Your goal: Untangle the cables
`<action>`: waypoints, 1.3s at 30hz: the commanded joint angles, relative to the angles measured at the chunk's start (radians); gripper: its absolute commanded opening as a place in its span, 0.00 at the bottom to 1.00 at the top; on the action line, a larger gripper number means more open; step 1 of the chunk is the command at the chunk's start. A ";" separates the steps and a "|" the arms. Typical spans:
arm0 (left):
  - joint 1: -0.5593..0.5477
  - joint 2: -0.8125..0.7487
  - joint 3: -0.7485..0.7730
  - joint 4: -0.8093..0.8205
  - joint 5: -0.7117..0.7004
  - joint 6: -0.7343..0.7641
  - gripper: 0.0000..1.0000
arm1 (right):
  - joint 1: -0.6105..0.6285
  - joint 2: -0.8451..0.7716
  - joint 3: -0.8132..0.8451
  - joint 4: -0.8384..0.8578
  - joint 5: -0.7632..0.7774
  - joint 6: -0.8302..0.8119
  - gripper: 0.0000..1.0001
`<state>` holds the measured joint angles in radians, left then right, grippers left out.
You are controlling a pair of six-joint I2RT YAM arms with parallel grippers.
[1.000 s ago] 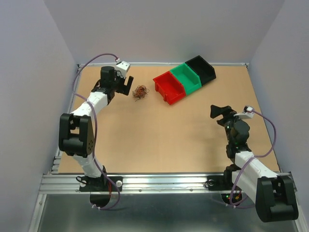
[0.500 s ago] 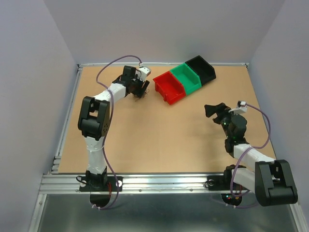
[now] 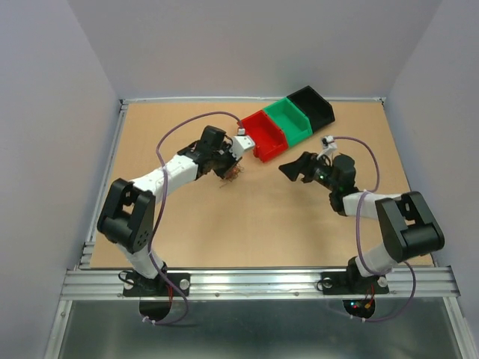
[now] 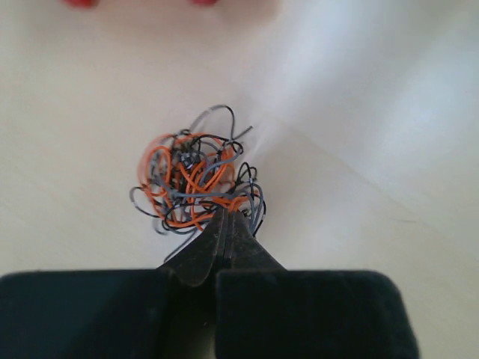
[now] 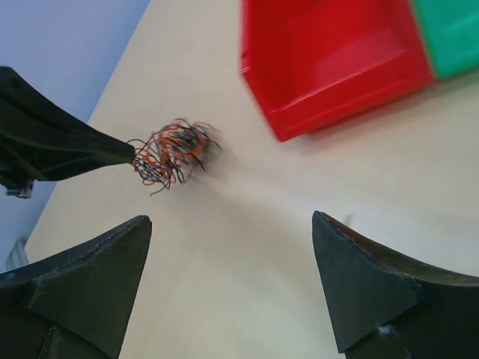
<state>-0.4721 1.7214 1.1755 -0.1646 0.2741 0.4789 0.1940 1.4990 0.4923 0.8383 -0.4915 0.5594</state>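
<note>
The cables (image 4: 196, 179) are a small wiry clump of orange, black and grey-green strands. My left gripper (image 4: 228, 213) is shut on the clump's near edge, with strands pinched at the fingertips. In the top view the cables (image 3: 233, 174) hang at the left gripper (image 3: 224, 167), just in front of the red bin. My right gripper (image 3: 292, 169) stands open, a short way right of the clump and pointing at it. In the right wrist view the cables (image 5: 172, 153) sit up and left of my open right gripper (image 5: 232, 221), and the left arm's fingers (image 5: 67, 142) hold them from the left.
Three plastic bins stand in a diagonal row at the back: red (image 3: 263, 136), green (image 3: 288, 120) and black (image 3: 310, 105). The red bin (image 5: 337, 60) is close behind the clump. Lilac cables loop along both arms. Grey walls close in the brown table (image 3: 247, 224).
My left gripper reached the clump, shut on it and carried it nearer and to the right. The right arm swung left toward the clump with its gripper still open.
</note>
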 commanded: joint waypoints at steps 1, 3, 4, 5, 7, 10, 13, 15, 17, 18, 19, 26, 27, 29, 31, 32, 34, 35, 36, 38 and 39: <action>-0.088 -0.195 -0.097 0.005 0.048 0.023 0.00 | 0.131 0.058 0.110 0.048 -0.113 -0.090 0.91; -0.092 -0.239 -0.125 0.005 0.082 0.018 0.00 | 0.165 0.085 0.141 0.039 -0.116 -0.102 0.85; -0.094 -0.276 -0.148 0.007 0.097 0.017 0.00 | 0.189 0.105 0.166 0.032 -0.114 -0.104 0.84; -0.092 -0.293 -0.160 0.011 0.109 0.018 0.00 | 0.199 0.118 0.173 0.030 -0.116 -0.105 0.82; -0.092 -0.322 -0.194 0.023 0.142 0.023 0.00 | 0.220 0.147 0.193 0.027 -0.113 -0.105 0.77; -0.094 -0.316 -0.217 0.053 0.165 0.030 0.00 | 0.237 0.181 0.203 0.027 -0.119 -0.111 0.73; -0.094 -0.306 -0.212 0.056 0.177 0.030 0.00 | 0.254 0.217 0.209 0.028 -0.140 -0.124 0.73; -0.094 -0.304 -0.214 0.056 0.185 0.035 0.00 | 0.266 0.237 0.213 0.027 -0.148 -0.142 0.71; -0.094 -0.307 -0.215 0.057 0.182 0.036 0.00 | 0.291 0.251 0.221 0.027 -0.166 -0.164 0.71; -0.092 -0.309 -0.217 0.057 0.185 0.036 0.00 | 0.307 0.259 0.230 0.027 -0.170 -0.168 0.69; -0.094 -0.312 -0.215 0.059 0.186 0.038 0.00 | 0.315 0.265 0.235 0.027 -0.174 -0.176 0.69; -0.094 -0.338 -0.220 0.054 0.206 0.035 0.00 | 0.381 0.288 0.270 0.027 -0.122 -0.262 0.68; -0.092 -0.339 -0.221 0.054 0.217 0.035 0.00 | 0.395 0.290 0.276 0.027 -0.105 -0.269 0.68; -0.094 -0.348 -0.224 0.053 0.229 0.036 0.00 | 0.410 0.302 0.293 0.027 -0.059 -0.297 0.68; -0.094 -0.355 -0.220 0.048 0.241 0.036 0.00 | 0.424 0.326 0.310 0.028 -0.052 -0.311 0.68; -0.092 -0.358 -0.218 0.045 0.246 0.036 0.00 | 0.429 0.334 0.318 0.028 -0.045 -0.315 0.68; -0.092 -0.370 -0.215 0.037 0.264 0.035 0.00 | 0.447 0.357 0.331 0.033 0.003 -0.341 0.68; -0.094 -0.384 -0.214 0.034 0.272 0.033 0.00 | 0.456 0.360 0.334 0.039 0.039 -0.363 0.68; -0.094 -0.393 -0.211 0.030 0.280 0.030 0.00 | 0.467 0.365 0.336 0.041 0.077 -0.378 0.66; -0.095 -0.417 -0.198 0.028 0.283 0.024 0.00 | 0.495 0.369 0.328 0.074 0.180 -0.407 0.59; -0.094 -0.428 -0.191 0.028 0.281 0.017 0.00 | 0.498 0.374 0.327 0.085 0.188 -0.412 0.56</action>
<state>-0.5655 1.3762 0.9611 -0.1490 0.5068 0.5011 0.6579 1.8603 0.7830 0.8391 -0.4442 0.2234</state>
